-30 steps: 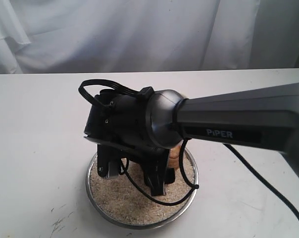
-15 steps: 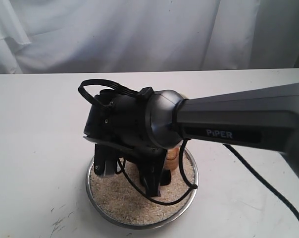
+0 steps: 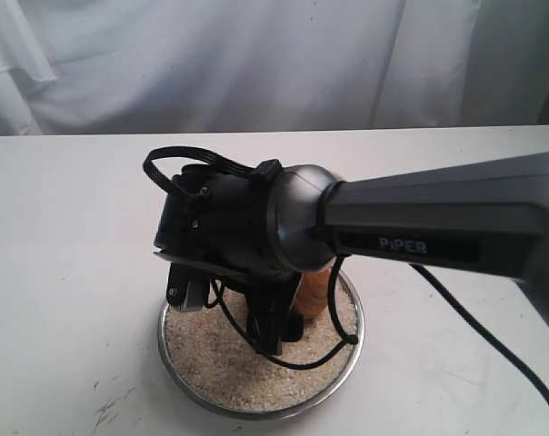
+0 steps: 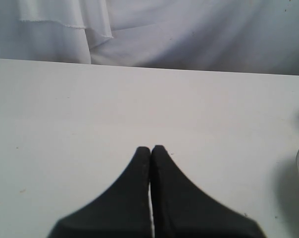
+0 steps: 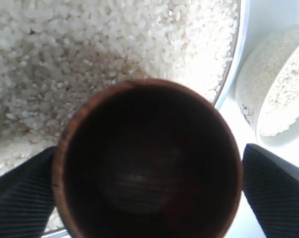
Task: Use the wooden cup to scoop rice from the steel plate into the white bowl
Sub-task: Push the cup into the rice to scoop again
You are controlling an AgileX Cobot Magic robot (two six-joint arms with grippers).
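Right wrist view looks straight into the wooden cup (image 5: 147, 163), and its dark inside has no rice in it. The cup is tilted over the rice (image 5: 115, 39) in the steel plate (image 5: 241, 44), close to the rim. The white bowl (image 5: 247, 99) sits just beside the plate on that side. The right hand (image 5: 147, 151) has its two fingers spread wide, one on each side of the cup. I cannot tell if they squeeze the cup or only sit next to it. The left hand (image 4: 150, 148) is off by itself over the white desk (image 4: 65, 109), fingers pressed together, holding nothing. I think the cup is light and hard, so it will not bend or squash. Its wood is shiny and round, so it could slip or twist. The best place to hold it looks like the middle of its round sides, one finger on each side. The rice is loose and will spill if the cup tips too soon.
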